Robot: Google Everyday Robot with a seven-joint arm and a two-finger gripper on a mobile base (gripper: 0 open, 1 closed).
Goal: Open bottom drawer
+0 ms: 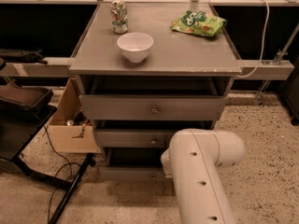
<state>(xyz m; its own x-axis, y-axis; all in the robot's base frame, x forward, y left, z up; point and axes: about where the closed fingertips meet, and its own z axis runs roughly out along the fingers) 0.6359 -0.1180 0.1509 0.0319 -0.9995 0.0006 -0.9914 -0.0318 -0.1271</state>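
The bottom drawer (128,173) is the lowest and narrowest grey front of the cabinet, with a small round knob (153,176). A dark gap (133,157) shows above its front, so it stands a little way out. My white arm (201,171) rises from the lower edge and bends left toward this drawer's right part. The gripper is hidden behind the arm's end, close to the knob. The mid-width drawer (135,138) and the widest top drawer (152,108) sit above.
On the cabinet top (187,55) stand a white bowl (135,46), a can (119,17) and a green snack bag (198,23). A cardboard box (70,129), a black chair (21,120) and floor cables (65,195) lie left of the cabinet.
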